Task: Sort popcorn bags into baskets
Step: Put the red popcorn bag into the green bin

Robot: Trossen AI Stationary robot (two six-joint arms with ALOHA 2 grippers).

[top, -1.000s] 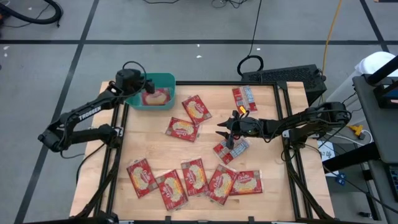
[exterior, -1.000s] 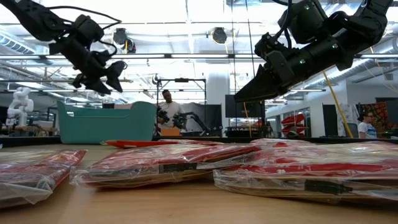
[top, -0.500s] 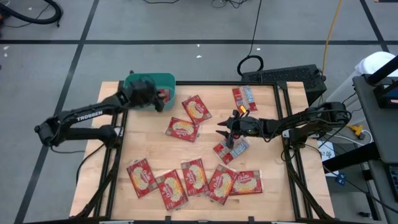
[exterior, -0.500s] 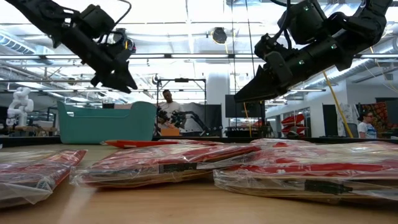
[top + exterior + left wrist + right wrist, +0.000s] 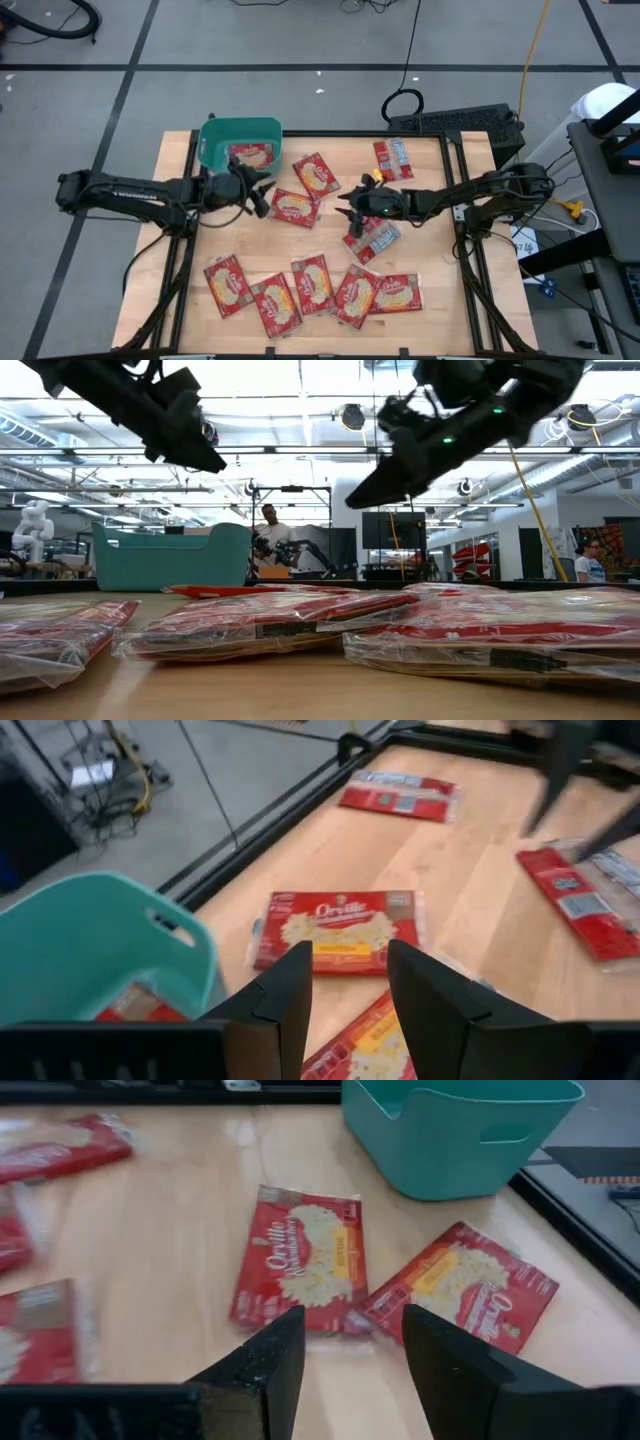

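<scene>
The teal basket (image 5: 240,135) stands at the table's far left corner with one red popcorn bag (image 5: 250,157) lying flat inside. Several more bags lie flat on the wood: two at the middle (image 5: 293,208) (image 5: 316,175), one far right (image 5: 393,158), one under my right gripper, and a row along the near edge (image 5: 313,283). My left gripper (image 5: 262,198) hovers open just left of the middle bags, above the table (image 5: 205,460), its fingers (image 5: 290,995) holding nothing. My right gripper (image 5: 342,208) hovers open on their right (image 5: 353,1350), also free.
Black frame rails (image 5: 190,200) run along the table's left and right edges. Bare wood lies between the basket and the near row (image 5: 240,240). Beyond the table a person (image 5: 270,530) stands in the room, and a keyboard (image 5: 455,122) sits off the right side.
My left gripper has swung from above the basket toward the table's middle, ending beside the two middle bags, and its fingers have drawn closer together. My right gripper has moved a little toward the table's left, toward the same bags. The bag in the basket has stayed put.
</scene>
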